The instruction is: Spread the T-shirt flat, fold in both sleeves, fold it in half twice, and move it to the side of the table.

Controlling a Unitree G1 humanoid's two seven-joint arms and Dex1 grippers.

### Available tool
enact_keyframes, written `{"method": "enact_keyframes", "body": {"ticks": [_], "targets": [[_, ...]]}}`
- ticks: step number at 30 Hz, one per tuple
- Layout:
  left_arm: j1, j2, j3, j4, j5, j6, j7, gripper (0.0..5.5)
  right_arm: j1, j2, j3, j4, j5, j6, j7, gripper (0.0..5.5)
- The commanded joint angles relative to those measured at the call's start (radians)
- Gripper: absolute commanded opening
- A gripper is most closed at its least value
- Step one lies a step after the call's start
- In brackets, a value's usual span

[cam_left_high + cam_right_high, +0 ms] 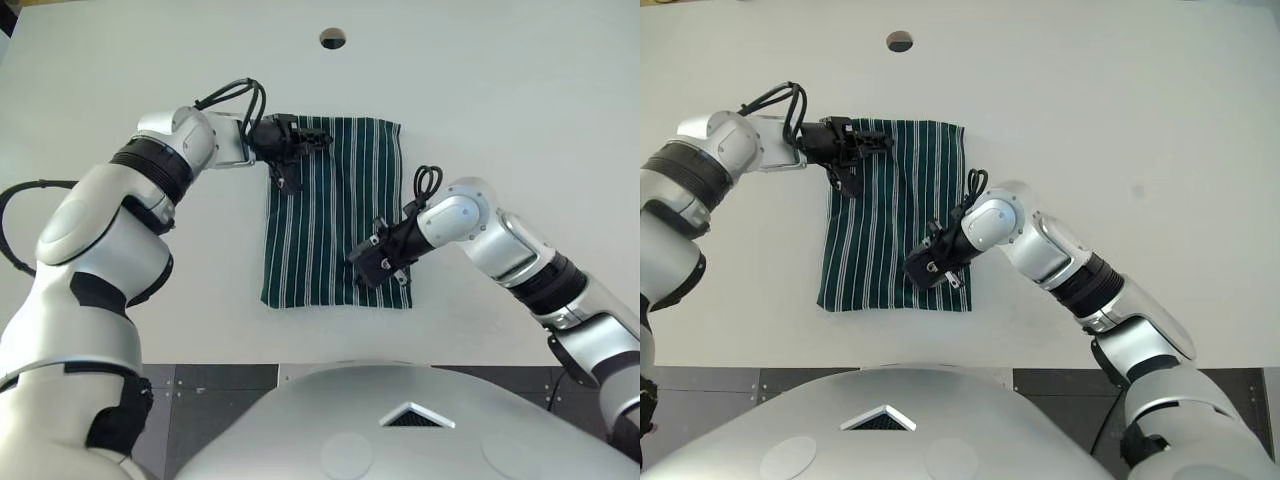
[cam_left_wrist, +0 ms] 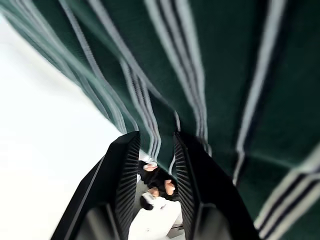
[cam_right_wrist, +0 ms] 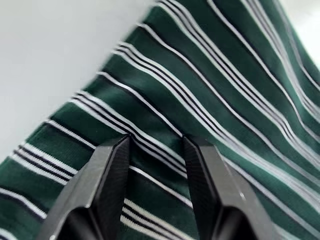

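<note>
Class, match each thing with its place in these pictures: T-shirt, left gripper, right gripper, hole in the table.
Things:
1 T-shirt
2 left gripper
3 right gripper
4 hole

Places:
A at the shirt's near right corner
B far part of the table, beyond the shirt
C middle of the table, lying as a striped rectangle
D at the shirt's far left corner

Pairs: 1-C; 2-D; 3-A; 4-B

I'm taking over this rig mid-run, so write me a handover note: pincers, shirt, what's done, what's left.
Left pincer: at the T-shirt's far left corner; grip unclear.
Right pincer: open, over the near right corner.
T-shirt: a long striped rectangle lying flat mid-table.
Done: spread; sleeves apparently folded in.
Left: the halving folds, as far as I can tell.
</note>
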Motion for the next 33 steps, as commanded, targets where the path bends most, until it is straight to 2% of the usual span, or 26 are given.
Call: {"method": "enact_keyframes", "body": {"ticks": [1, 4, 7, 10, 12, 13, 17, 20, 24, 26, 29, 33], "targets": [[-0.040, 0.024, 0.045, 0.062, -0.067, 0.017, 0.076, 1.24, -0.007, 0.009, -0.149, -0.053, 0.176, 0.159, 0.012, 1.89], [-0.034, 0.088, 0.210, -0.026, -0.314, -0.138, 0.025, 1.24, 0.001, -0.020, -0.295, -0.155, 0.408, 0.312, 0.066, 1.89], [0.053, 0.168, 0.356, -0.234, -0.587, -0.263, -0.129, 1.24, 0.014, -0.054, -0.413, -0.220, 0.584, 0.460, 0.075, 1.89], [0.219, 0.301, 0.484, -0.474, -1.059, -0.282, -0.435, 1.24, 0.062, -0.146, -0.492, -0.188, 0.586, 0.449, 0.055, 1.89], [0.381, 0.462, 0.459, -0.618, -1.329, -0.287, -0.604, 1.24, 0.122, -0.202, -0.527, -0.089, 0.499, 0.255, 0.045, 1.89], [0.470, 0.544, 0.444, -0.677, -1.421, -0.273, -0.684, 1.43, 0.144, -0.220, -0.540, -0.010, 0.449, 0.111, 0.036, 2.07], [0.760, 0.831, 0.400, -0.892, -1.677, -0.225, -0.940, 2.03, 0.259, -0.280, -0.575, 0.176, 0.389, -0.280, 0.083, 2.75], [0.917, 0.939, 0.421, -0.958, -1.726, -0.207, -1.010, 2.51, 0.333, -0.312, -0.567, 0.174, 0.386, -0.408, 0.115, 3.29], [1.083, 0.994, 0.476, -1.005, -1.737, -0.153, -1.059, 3.04, 0.393, -0.339, -0.516, 0.194, 0.298, -0.616, 0.113, 3.75], [1.120, 0.964, 0.505, -0.996, -1.667, -0.131, -1.082, 3.25, 0.403, -0.323, -0.492, 0.209, 0.248, -0.715, 0.078, 3.75], [1.170, 0.901, 0.531, -0.975, -1.517, -0.110, -1.092, 3.25, 0.393, -0.305, -0.457, 0.234, 0.170, -0.846, 0.015, 3.75], [1.193, 0.784, 0.572, -0.942, -1.382, -0.136, -1.080, 3.25, 0.327, -0.257, -0.414, 0.328, -0.034, -1.024, -0.145, 3.75]]}}
